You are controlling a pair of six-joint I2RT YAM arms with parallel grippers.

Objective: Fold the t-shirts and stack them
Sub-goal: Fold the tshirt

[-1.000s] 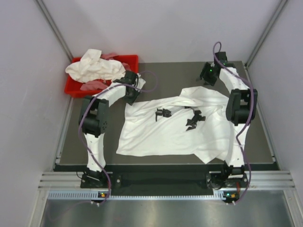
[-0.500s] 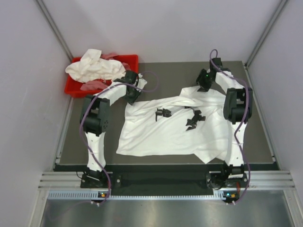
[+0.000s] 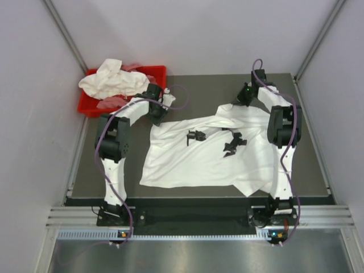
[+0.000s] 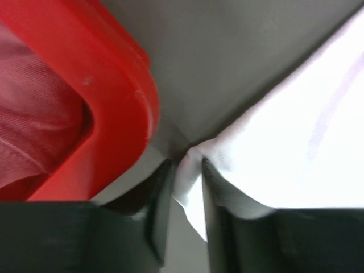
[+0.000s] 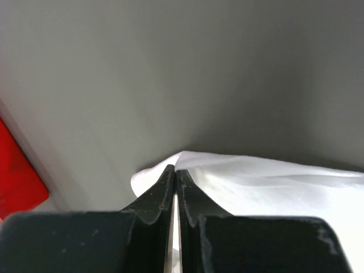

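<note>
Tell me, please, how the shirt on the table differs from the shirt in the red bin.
The table shirt lies spread out, mostly flat, on the dark table; the bin shirt is bunched in a heap in the red bin. The table shirt is pinched at its far edge by the left gripper and the right gripper; neither touches the bin shirt. Both are white cloth.
</note>
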